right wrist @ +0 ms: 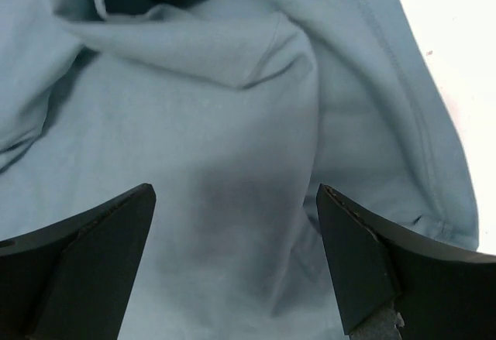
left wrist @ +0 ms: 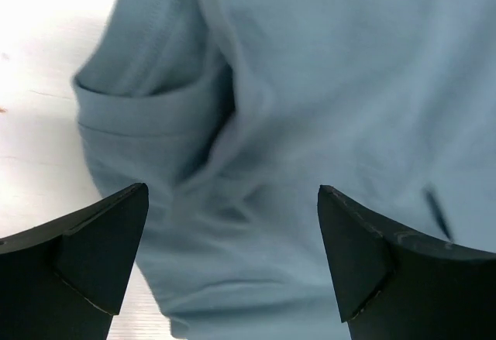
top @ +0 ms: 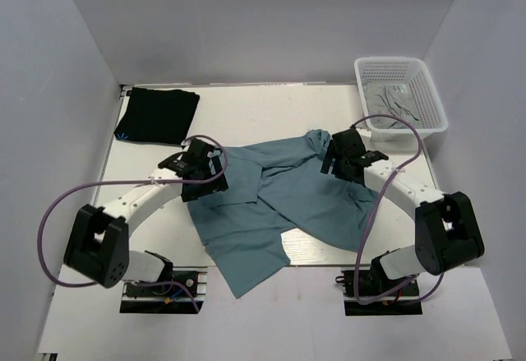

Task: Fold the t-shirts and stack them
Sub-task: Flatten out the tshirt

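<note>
So the teal t-shirt is lying rumpled and half spread out across the middle of the desk, and one corner is hanging over the near edge at the bottom of the top view. The black t-shirt is sitting folded in the upper left corner of the desk, apart from the teal one. The left claw is hovering over the teal shirt's left edge with its fingers spread wide, pinching nothing, and wrinkled cloth is showing in the gap. The right claw is doing the same over the shirt's upper right part, near a bunched fold: wide apart, gripping nothing. Can't tell whether either one is actually touching the cloth. A white basket is sitting at the upper right with something grey lying in it.
</note>
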Available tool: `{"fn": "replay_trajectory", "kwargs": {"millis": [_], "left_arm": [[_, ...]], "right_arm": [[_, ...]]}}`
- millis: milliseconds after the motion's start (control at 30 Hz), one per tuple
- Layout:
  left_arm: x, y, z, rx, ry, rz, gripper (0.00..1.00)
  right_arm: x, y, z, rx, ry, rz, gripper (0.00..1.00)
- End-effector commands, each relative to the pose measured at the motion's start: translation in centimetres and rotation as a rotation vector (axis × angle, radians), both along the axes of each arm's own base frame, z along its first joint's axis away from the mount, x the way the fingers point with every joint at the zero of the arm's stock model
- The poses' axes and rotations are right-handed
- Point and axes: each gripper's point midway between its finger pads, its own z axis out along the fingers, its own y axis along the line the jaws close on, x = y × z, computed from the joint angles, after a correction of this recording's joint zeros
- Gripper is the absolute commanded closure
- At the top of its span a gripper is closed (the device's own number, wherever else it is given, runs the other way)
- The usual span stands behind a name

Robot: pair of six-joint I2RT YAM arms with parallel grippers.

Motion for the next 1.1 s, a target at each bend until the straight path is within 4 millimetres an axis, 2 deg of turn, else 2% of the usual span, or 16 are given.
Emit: {"fn": "replay_trajectory", "kwargs": {"millis": [0,67,133,167,200,267,300,367,467,533,667,767,800,900,1033,1067], "left_arm": [[-0.9,-1.4,2.7,-0.106,-0.065,-0.030,0.00],[-2.8,-2.4,2.3,-0.172,-0.043,-0.074,0.00],[-4.3,-2.5,2.0,-0.211,-0.044,-0.058,0.00],[-5.1,-3.1,1.8,-0.242,-0.023,-0.076,0.00],[-5.5,-3.3,1.5,-0.255,-0.010,-0.085,0.00],[-7.0,-4.6,1.4,-0.305,0.030,-0.145,0.00],[-7.7,-4.9,1.0,-0.311,0.051,-0.161,0.00],[-9.0,-5.0,0.4,-0.316,0.088,-0.187,0.00],[-10.6,-4.8,-0.8,-0.300,0.129,-0.200,0.00],[-11.5,-4.8,-2.0,-0.287,0.146,-0.212,0.00],[-11.4,-4.6,-4.0,-0.243,0.166,-0.206,0.00],[-9.7,-3.4,-4.9,-0.153,0.135,-0.133,0.00],[-9.3,-2.1,-5.5,-0.083,0.125,-0.087,0.00],[-8.5,-0.5,-6.4,0.021,0.140,-0.020,0.00],[-6.8,0.9,-7.8,0.121,0.135,0.040,0.00],[-6.1,0.8,-7.4,0.148,0.143,0.046,0.00]], "right_arm": [[-0.7,0.5,0.8,0.075,-0.031,-0.023,0.10],[-2.6,-0.3,0.3,0.082,0.002,-0.061,0.10],[-4.2,-0.5,0.1,0.100,0.035,-0.073,0.10],[-5.4,-0.7,-1.0,0.105,0.075,-0.081,0.10],[-6.9,-1.2,-0.8,0.100,0.103,-0.090,0.10],[-9.3,-1.8,-2.1,0.100,0.161,-0.118,0.10],[-10.5,-2.3,-1.5,0.103,0.160,-0.120,0.10],[-12.8,-2.6,-2.3,0.133,0.190,-0.116,0.10],[-14.8,-2.4,-3.5,0.188,0.176,-0.070,0.10],[-13.9,-2.1,-3.0,0.218,0.104,-0.057,0.10],[-12.6,-2.0,-2.9,0.194,0.055,-0.022,0.10],[-11.4,-1.7,-2.8,0.186,0.036,0.002,0.10],[-11.0,-1.4,-2.7,0.184,0.028,0.015,0.10],[-10.1,-1.2,-2.7,0.179,0.015,0.025,0.10],[-9.0,-1.4,-2.0,0.156,-0.013,0.015,0.10],[-9.1,-1.4,-2.1,0.149,-0.005,0.019,0.10]]}}
